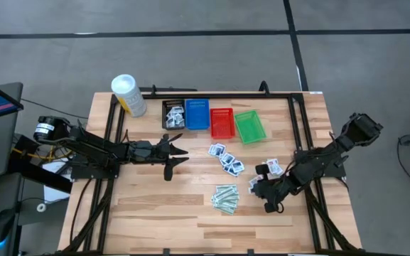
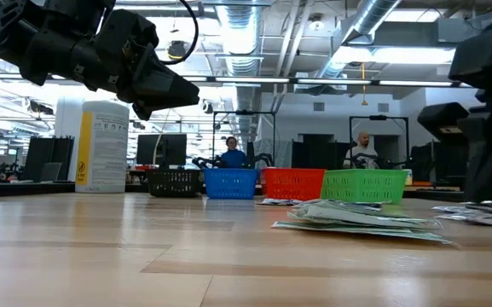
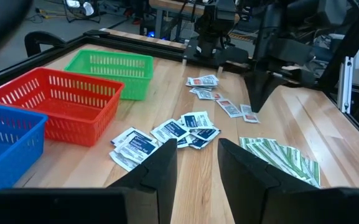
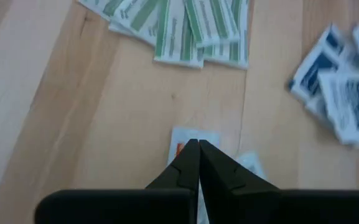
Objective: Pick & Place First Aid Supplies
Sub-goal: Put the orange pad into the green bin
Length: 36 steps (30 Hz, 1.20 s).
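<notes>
I see my right gripper [image 4: 198,144], jaws pressed shut, poised directly over a small flat white red-printed packet [image 4: 188,138] beside the pale-green strips [image 4: 185,25].

My closed right gripper [image 4: 198,144] hides most of the red-printed packet [image 4: 190,138] beneath it — whether I pinch it, I cannot tell (the blue-printed packets [image 4: 338,87] blur, one cut by the edge).

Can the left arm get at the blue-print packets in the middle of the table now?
Probably yes. The left gripper is open, empty, and the blue-print packets lie on bare table ahead of it, nothing between. The right gripper is farther off, shut.
</notes>
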Each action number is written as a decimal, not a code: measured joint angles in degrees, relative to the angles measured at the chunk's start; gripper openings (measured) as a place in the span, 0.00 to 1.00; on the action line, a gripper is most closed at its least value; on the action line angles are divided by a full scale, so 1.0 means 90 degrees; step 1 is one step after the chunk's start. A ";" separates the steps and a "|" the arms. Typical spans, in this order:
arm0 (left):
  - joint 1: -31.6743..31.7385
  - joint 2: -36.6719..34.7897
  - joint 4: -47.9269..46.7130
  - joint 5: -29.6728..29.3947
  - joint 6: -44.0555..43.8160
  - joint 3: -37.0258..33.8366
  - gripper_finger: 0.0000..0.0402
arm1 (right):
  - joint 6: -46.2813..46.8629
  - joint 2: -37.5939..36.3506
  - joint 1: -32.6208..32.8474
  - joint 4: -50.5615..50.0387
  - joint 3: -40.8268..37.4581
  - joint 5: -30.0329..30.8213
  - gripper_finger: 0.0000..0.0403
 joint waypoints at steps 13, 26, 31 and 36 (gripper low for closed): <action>0.0000 0.0000 0.0000 0.0007 0.0000 0.0000 0.29 | 0.1345 -0.0005 0.0019 -0.0412 0.0071 0.0014 0.01; -0.0002 0.0000 0.0000 0.0005 -0.0002 0.0000 0.29 | 0.1345 -0.0010 0.0026 -0.0378 0.0074 -0.0574 0.00; -0.0002 0.0000 0.0000 0.0002 -0.0002 0.0000 0.29 | 0.1345 -0.0012 -0.0048 -0.0378 0.0076 -0.0415 0.01; -0.0002 0.0000 0.0001 0.0000 -0.0002 0.0000 0.29 | 0.1691 -0.0012 -0.0222 -0.0393 0.0078 -0.0363 0.09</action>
